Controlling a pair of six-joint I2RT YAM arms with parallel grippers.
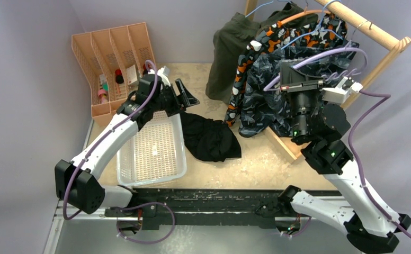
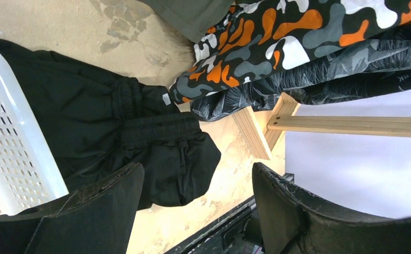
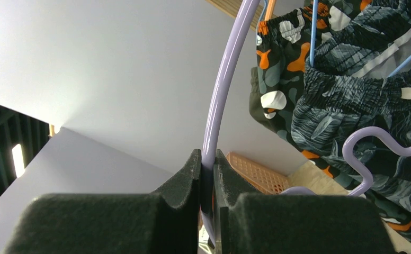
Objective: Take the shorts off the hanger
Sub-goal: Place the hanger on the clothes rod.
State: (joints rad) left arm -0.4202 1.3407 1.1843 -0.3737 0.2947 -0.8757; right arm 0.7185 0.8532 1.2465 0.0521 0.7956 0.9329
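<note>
Plain black shorts (image 1: 211,138) lie crumpled on the table, beside the white basket's right rim; they also show in the left wrist view (image 2: 113,121). My left gripper (image 1: 185,95) is open and empty high above the table. Olive shorts (image 1: 230,47), orange camouflage shorts (image 1: 277,39) and dark blue-grey camouflage shorts (image 1: 267,100) hang on the wooden rack (image 1: 370,29). My right gripper (image 1: 291,71) is shut on a lilac hanger (image 3: 224,84), whose rod is pinched between the pads (image 3: 207,169), in front of the dark camouflage shorts (image 3: 346,106).
A white perforated basket (image 1: 150,153) sits at front left. An orange slotted organizer (image 1: 113,58) with small items stands at the back left. The rack's wooden foot (image 2: 346,124) lies on the table at right. Blue and orange hangers (image 1: 304,18) hang on the rail.
</note>
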